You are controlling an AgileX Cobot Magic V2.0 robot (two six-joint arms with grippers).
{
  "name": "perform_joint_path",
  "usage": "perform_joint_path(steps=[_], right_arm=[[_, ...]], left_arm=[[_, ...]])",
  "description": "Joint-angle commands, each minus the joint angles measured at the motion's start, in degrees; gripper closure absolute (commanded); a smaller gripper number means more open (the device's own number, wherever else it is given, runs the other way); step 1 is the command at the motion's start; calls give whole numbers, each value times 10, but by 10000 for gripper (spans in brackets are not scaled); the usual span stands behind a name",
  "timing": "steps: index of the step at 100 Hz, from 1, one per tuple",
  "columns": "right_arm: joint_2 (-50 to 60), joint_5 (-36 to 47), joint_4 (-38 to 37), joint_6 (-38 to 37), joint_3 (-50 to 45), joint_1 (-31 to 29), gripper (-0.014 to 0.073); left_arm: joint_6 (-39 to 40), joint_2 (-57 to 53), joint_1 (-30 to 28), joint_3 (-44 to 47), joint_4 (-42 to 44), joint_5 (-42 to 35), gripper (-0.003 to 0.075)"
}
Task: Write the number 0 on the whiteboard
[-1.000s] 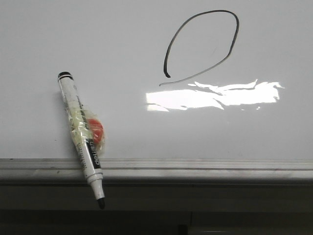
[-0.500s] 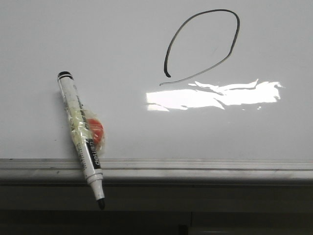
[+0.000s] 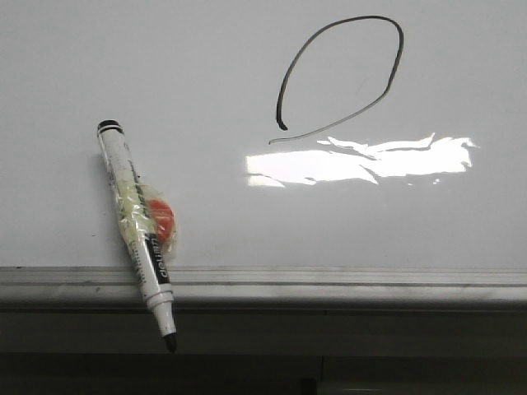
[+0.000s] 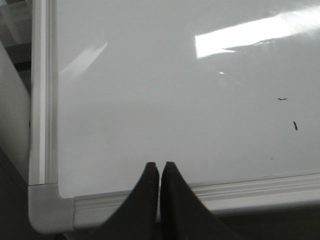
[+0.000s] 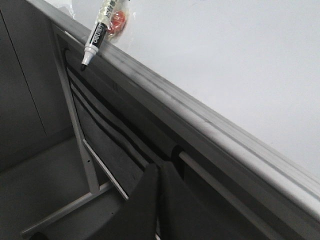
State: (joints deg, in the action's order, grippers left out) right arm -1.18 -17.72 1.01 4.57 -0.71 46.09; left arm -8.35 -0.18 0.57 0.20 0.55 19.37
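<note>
Setting: a plain indoor robot work station of lab or workshop type; the exact kind of room cannot be told. Evidence: a large glossy pale grey-white whiteboard (image 3: 123,66) with a grey metal edge rail fills most of the front view, bearing a bright ceiling-light reflection (image 3: 362,160) at centre right. Below the rail, lower left of the right wrist view, a bare grey metal support frame (image 5: 82,150) stands over a dark floor.

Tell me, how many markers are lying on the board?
1. The marker lies at the left of the whiteboard, its uncapped tip poking out over the grey rail. The right wrist view shows the same one. No other marker is in view.
</note>
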Motion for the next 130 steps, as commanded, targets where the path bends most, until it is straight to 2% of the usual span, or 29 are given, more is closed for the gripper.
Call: perform_joint_path(steps=[1,23,33,47,66,80,93,130], right_arm=[[-10,24,1,0,-6,-1,662],[5,23,1,0,-6,-3,662],[29,21,1,0,-6,-35,662],[28,23,1,0,-6,-165,662],[28,12,1,0,-6,-393,662],[28,4,4,0,-6,-509,662],[28,4,10,0,-6,-541,662],[28,4,6,0,-6,-541,662]], left_arm=[[1,-16,-1,18,1,-23,740],[1,-16,-1,18,1,-23,740],[1,-16,-1,18,1,-23,740],[1,-16,-1,18,-1,-23,740],[1,-16,-1,18,-1,-23,740],[1,-16,-1,18,-1,-23,740],[1,-16,-1,18,-1,-23,740],[1,-16,-1,18,-1,-23,740]])
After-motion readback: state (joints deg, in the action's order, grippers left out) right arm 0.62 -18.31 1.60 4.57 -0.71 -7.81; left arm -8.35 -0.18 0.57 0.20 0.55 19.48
